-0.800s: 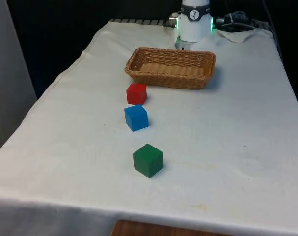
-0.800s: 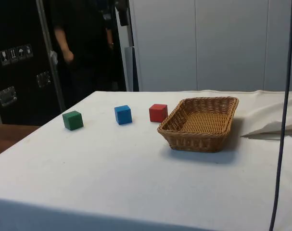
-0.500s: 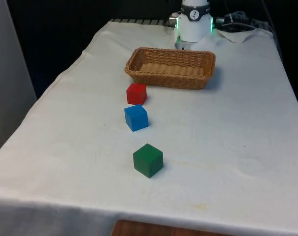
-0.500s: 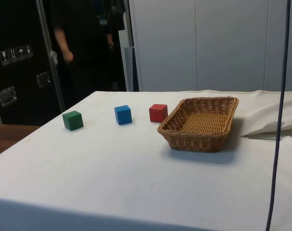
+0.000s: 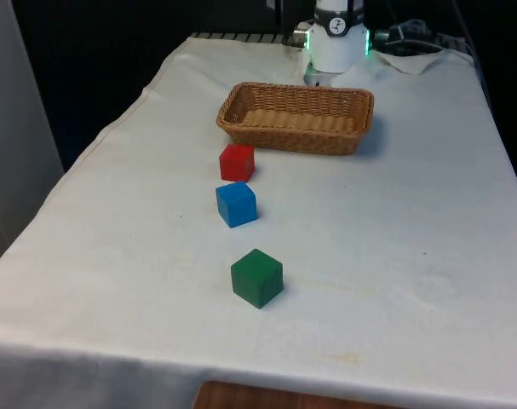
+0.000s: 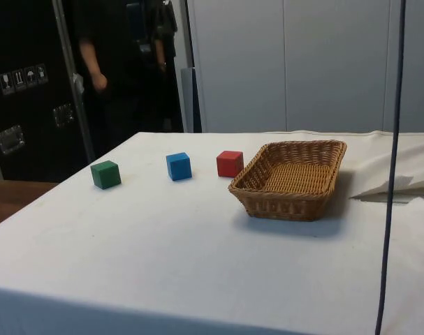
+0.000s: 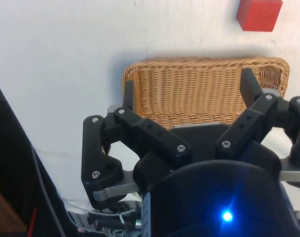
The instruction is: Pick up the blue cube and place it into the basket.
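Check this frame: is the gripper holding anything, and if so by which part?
Nothing is held. The gripper is open above the basket, with nothing between its fingers; the blue cube sits untouched on the table.

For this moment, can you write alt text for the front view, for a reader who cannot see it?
Three cubes sit in a line on a white-clothed table: a green cube nearest, a blue cube in the middle, then a red cube. Past the red one stands an empty wicker basket; nothing touches the cubes.

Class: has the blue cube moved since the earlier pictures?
No. The blue cube sits in the same spot, between the red cube and green cube.
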Controlling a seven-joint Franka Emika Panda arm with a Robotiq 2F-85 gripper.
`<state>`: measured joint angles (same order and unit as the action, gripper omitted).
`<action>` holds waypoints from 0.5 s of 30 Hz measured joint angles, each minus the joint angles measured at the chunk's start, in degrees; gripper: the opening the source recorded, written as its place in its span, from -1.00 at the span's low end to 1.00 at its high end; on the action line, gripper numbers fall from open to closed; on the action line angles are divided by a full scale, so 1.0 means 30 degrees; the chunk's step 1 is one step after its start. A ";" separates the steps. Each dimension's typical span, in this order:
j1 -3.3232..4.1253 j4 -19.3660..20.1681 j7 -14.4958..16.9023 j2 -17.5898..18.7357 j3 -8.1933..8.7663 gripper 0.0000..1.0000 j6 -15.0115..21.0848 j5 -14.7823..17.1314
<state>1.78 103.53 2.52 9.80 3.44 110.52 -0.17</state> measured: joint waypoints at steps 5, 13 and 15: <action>-0.0038 0.0057 0.0153 0.0554 0.0172 1.00 0.0840 0.0000; -0.0057 0.0172 0.0325 0.1261 0.0382 1.00 0.1910 -0.0019; -0.0076 0.0248 0.0344 0.1432 0.0420 1.00 0.2273 -0.0038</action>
<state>1.55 104.28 3.55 14.09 4.70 117.34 -0.29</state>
